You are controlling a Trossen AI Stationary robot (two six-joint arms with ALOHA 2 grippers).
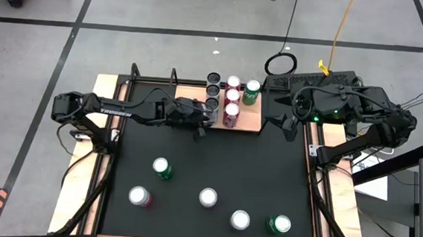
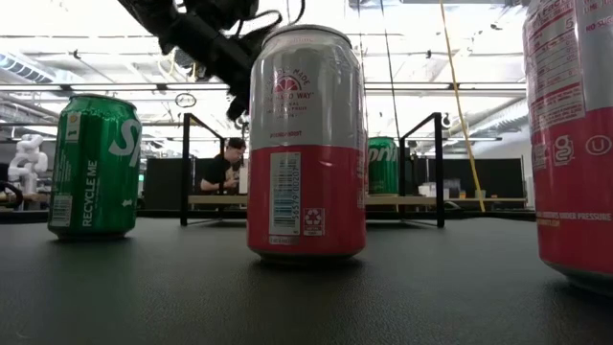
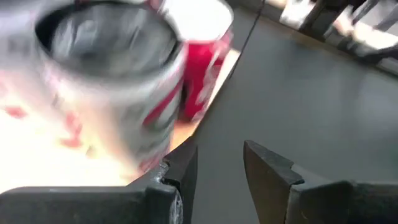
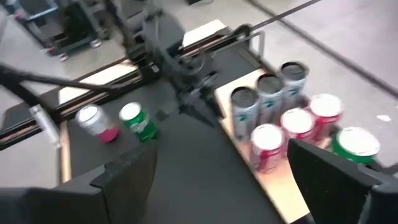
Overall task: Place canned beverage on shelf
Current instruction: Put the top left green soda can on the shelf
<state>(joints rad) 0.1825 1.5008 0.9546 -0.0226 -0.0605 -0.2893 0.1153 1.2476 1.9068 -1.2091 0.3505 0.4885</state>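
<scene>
From above, the shelf point(image 1: 250, 115) sat at the mat's point(image 1: 267, 175) twelve o'clock edge, carrying seven cans point(image 1: 232, 97); five more stood at six o'clock. The left gripper point(image 1: 202, 130) hovered beside the shelf, empty, fingers narrowly parted. The right gripper point(image 1: 289, 128) waited wide at two o'clock. At table height, a pink can point(image 2: 306, 144) hid most of the shelf. The left wrist view was blurred; the right wrist's cropped its fingers.
</scene>
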